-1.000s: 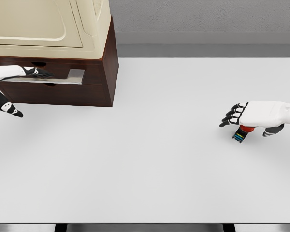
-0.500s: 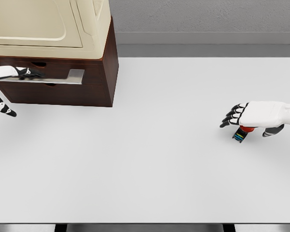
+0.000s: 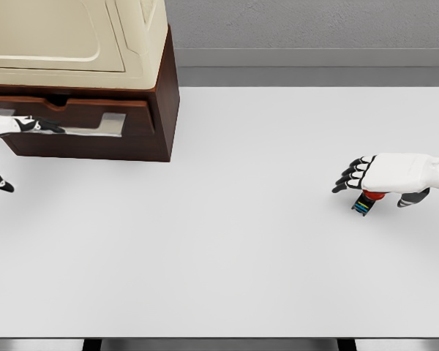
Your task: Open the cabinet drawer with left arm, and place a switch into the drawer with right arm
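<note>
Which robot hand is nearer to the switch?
Right. The right robot hand is directly over the switch; the left robot hand is far away at the cabinet drawer.

A wide white table (image 3: 227,241) carries a dark wooden cabinet (image 3: 143,128) at its far left corner. Near the right edge, a small switch (image 3: 364,204) sits on the bare tabletop, well apart from the cabinet.
</note>
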